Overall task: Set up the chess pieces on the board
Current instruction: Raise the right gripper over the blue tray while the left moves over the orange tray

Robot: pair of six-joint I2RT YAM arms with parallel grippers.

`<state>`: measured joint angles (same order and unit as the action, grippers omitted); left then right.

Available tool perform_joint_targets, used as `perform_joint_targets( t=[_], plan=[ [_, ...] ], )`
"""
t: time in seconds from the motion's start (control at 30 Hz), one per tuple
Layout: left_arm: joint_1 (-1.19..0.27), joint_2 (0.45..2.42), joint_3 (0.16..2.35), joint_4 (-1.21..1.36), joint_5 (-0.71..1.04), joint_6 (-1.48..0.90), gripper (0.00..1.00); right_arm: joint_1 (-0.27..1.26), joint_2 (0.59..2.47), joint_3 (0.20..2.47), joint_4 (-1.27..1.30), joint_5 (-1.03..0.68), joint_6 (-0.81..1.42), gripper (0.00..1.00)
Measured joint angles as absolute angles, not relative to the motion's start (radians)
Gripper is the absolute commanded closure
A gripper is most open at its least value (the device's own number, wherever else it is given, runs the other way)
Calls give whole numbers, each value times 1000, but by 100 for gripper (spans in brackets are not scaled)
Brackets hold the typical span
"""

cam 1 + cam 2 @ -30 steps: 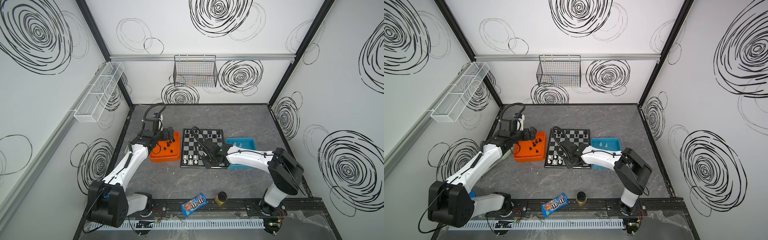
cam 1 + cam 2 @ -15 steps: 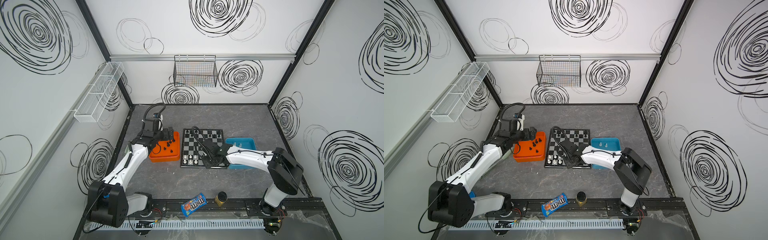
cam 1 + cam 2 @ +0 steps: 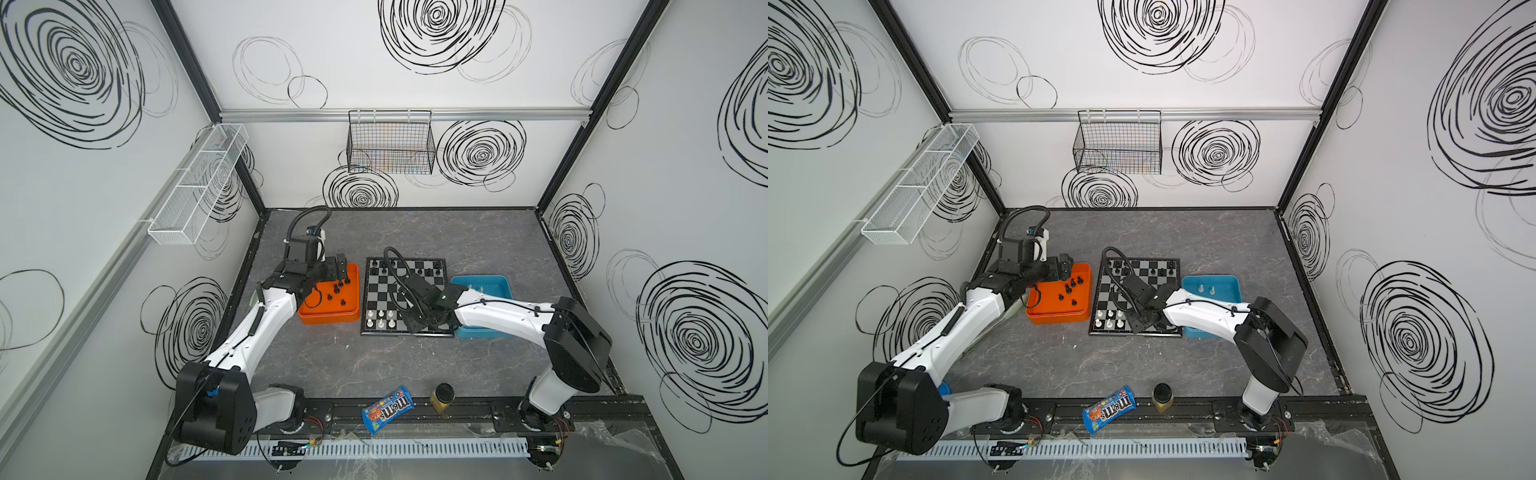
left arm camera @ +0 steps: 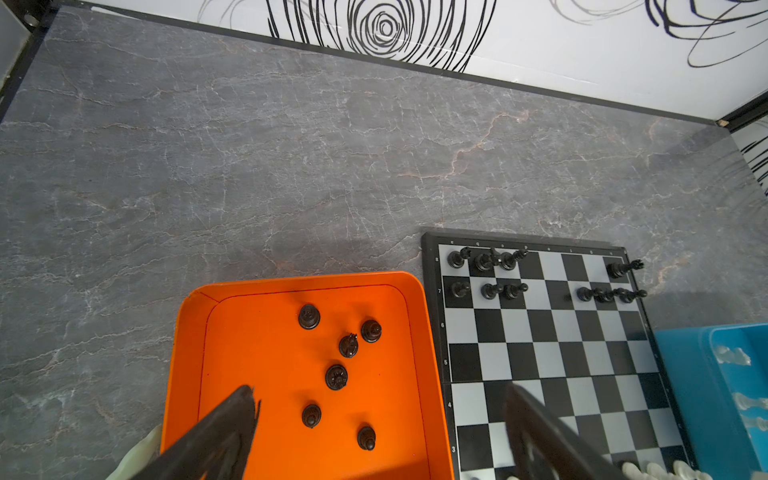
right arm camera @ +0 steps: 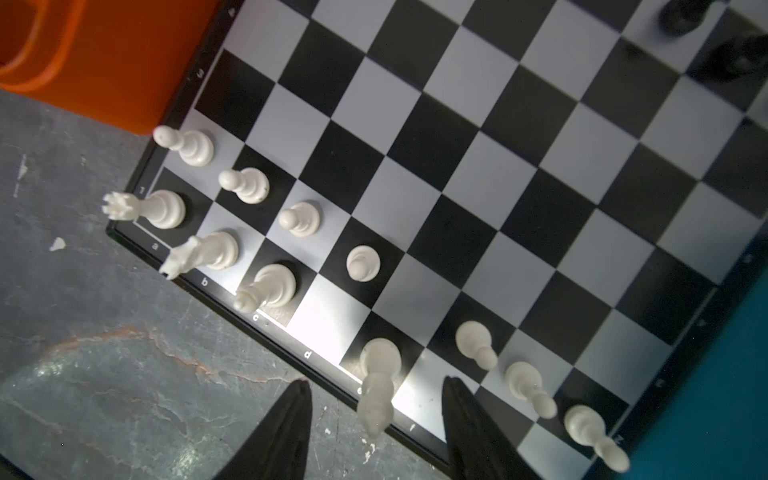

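Observation:
The board point(image 3: 405, 297) point(image 3: 1142, 291) lies mid-table between an orange tray point(image 3: 328, 318) and a blue tray point(image 3: 478, 278). My right gripper point(image 5: 377, 382) point(image 3: 415, 324) hovers open over the board's near edge. A tall white piece point(image 5: 380, 357) stands free between its fingers on the near row. More white pieces point(image 5: 299, 218) fill the near rows and black pieces point(image 4: 484, 262) the far rows. My left gripper point(image 4: 380, 390) point(image 3: 336, 270) is open and empty above the orange tray point(image 4: 183, 332), where several black pieces point(image 4: 336, 376) stand.
White pieces point(image 3: 1201, 287) stand in the blue tray. A candy bag point(image 3: 388, 409) and a small black-lidded jar point(image 3: 442, 397) sit at the table's front edge. A wire basket point(image 3: 390, 143) hangs on the back wall, a white mesh shelf point(image 3: 199, 183) on the left wall.
The right gripper's jaws have spread apart, letting go of the tall white piece on the near row. The right arm has risen slightly; the left arm has not visibly shifted.

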<state>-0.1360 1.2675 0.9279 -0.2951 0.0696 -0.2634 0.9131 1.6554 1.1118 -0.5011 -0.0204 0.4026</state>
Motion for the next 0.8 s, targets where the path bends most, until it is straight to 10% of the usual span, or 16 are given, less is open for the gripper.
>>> perform_joint_targets(
  t=[0.23, 0.8],
  plan=[
    [-96, 1277, 1008, -389, 60, -327, 4, 842, 1589, 1201, -516, -30, 372, 0],
    [-82, 1431, 1076, -567, 14, -418, 3, 368, 1337, 1129, -355, -128, 297, 0]
  ],
)
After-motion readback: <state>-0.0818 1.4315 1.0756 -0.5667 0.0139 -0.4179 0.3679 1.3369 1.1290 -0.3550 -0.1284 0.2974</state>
